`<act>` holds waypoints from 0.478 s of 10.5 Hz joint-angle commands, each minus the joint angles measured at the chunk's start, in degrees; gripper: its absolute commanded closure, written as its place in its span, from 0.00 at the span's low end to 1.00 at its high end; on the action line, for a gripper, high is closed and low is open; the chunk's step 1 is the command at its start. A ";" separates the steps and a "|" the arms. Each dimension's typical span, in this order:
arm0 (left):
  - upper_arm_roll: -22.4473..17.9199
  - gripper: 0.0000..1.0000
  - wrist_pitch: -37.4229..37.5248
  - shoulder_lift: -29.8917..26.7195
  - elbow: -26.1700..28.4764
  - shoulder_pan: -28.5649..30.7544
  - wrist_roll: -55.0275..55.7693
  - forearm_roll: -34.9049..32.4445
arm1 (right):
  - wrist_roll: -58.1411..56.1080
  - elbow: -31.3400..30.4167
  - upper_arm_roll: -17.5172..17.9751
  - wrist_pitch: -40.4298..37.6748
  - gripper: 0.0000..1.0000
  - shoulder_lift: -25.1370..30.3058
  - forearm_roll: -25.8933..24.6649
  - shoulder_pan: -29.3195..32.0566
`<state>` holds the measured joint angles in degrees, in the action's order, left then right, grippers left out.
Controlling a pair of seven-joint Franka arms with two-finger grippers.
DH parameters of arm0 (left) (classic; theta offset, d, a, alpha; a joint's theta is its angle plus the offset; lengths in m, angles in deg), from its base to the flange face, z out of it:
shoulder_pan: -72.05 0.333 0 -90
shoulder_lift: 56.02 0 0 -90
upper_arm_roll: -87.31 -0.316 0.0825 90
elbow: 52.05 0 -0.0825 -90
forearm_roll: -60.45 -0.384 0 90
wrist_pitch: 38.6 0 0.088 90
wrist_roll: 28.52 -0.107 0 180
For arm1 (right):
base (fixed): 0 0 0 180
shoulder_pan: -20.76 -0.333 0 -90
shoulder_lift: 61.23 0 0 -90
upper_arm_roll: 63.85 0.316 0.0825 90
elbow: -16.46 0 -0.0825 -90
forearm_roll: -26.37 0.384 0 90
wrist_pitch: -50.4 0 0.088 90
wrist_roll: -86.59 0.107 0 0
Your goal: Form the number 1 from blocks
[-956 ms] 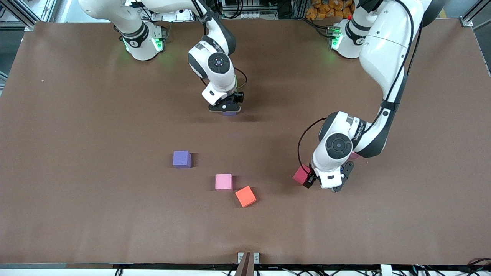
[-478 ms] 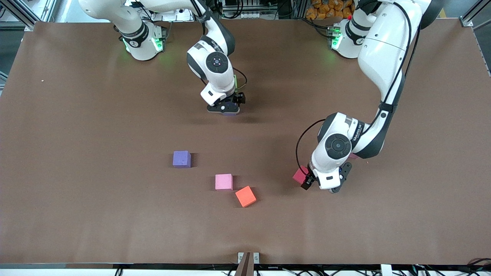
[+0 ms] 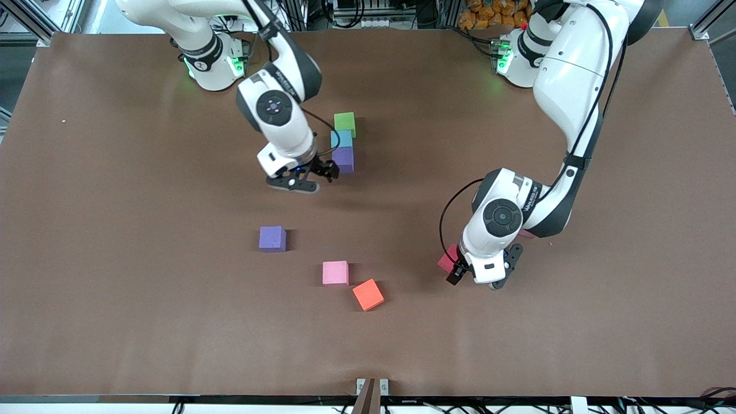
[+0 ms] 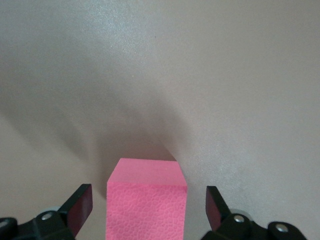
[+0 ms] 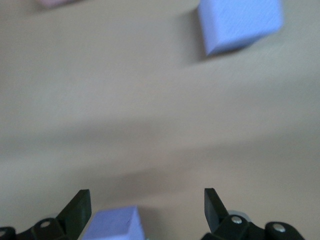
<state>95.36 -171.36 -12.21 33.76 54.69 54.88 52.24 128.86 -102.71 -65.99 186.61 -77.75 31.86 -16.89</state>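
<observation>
Right gripper (image 3: 313, 175), fingers spread, has moved off the purple block (image 3: 343, 159); left gripper (image 3: 477, 276), fingers spread, still straddles the red block (image 3: 448, 260).

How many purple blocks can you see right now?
2. One purple block ends the column with the light blue block and green block, beside the right gripper. The other purple block sits alone, nearer the front camera. None seems hidden.
</observation>
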 commanded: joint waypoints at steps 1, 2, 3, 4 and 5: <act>-0.23 0.00 -0.31 0.14 -0.74 -0.30 2.01 1.17 | -6.47 1.12 0.73 0.27 0.00 -1.05 -0.83 5.30; -0.23 0.00 -0.31 0.40 -0.82 -0.39 2.11 1.09 | -8.15 2.52 0.64 0.28 0.00 -2.11 -1.00 6.62; -0.23 0.00 -0.31 0.58 -0.83 -0.82 2.11 1.09 | -11.03 4.28 0.55 0.11 0.00 -3.25 -1.00 8.46; -0.23 0.00 -0.66 0.75 -0.83 -1.00 2.11 1.00 | -13.24 5.95 0.21 0.10 0.00 -4.83 -1.00 9.35; -0.23 0.00 -1.01 1.28 -0.83 -1.18 1.94 1.00 | -13.87 7.27 0.12 0.19 0.00 -5.97 -1.09 9.62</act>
<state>95.38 -171.40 -11.98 33.60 54.19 56.04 52.27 116.40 -99.08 -66.25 187.08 -80.71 31.70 -8.19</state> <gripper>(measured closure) 0.000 0.000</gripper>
